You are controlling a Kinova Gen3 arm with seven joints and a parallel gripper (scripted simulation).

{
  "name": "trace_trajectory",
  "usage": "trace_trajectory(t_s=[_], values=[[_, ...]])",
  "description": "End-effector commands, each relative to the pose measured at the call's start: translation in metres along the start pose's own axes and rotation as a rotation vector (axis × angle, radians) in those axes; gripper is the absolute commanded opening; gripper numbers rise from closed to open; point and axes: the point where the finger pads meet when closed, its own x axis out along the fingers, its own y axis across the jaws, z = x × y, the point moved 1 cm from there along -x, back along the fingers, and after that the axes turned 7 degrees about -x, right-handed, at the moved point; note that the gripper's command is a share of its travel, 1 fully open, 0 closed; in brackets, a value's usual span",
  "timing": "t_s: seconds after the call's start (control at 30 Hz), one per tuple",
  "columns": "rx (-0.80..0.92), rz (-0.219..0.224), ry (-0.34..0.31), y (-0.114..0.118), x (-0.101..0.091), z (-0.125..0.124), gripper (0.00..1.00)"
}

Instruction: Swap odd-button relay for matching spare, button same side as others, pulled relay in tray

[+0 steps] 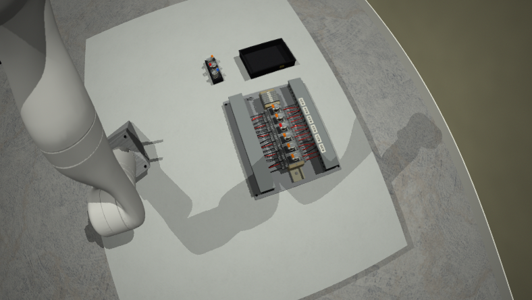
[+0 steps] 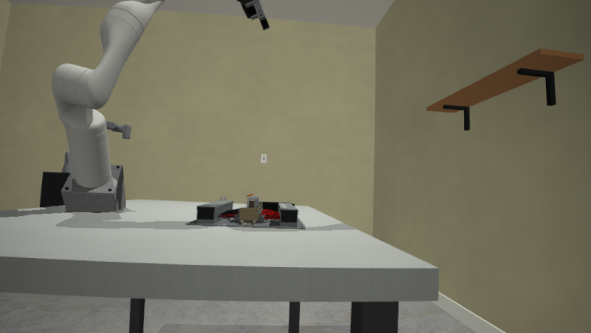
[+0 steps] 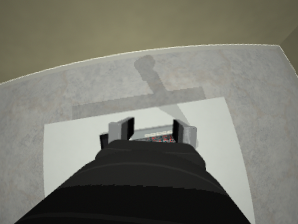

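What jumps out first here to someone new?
The wired panel mid-table: a row of relays among red wires, one red button among orange ones. Just beyond it sit a black tray, nothing visible inside, and a small spare holder with orange, red and blue buttons. The gripper hangs open, high above near the ceiling.
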Motion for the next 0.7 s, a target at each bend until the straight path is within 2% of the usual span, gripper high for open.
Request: trace_trajectory(t_s=[0.0, 0.4, 0.47, 0.5, 0.67], values=[[0.001, 0.017, -0.039, -0.0001, 0.0000, -0.0008, 1.00], [0.005, 0.092, -0.207, -0.0016, 0.0046, -0.0030, 1.00], [0.005, 0.092, -0.207, -0.0016, 0.0046, -0.0030, 1.00], [0.000, 0.010, -0.023, -0.0007, 0.0047, -0.0006, 1.00], [0.002, 0.041, -0.093, -0.0011, 0.0057, -0.0016, 1.00]])
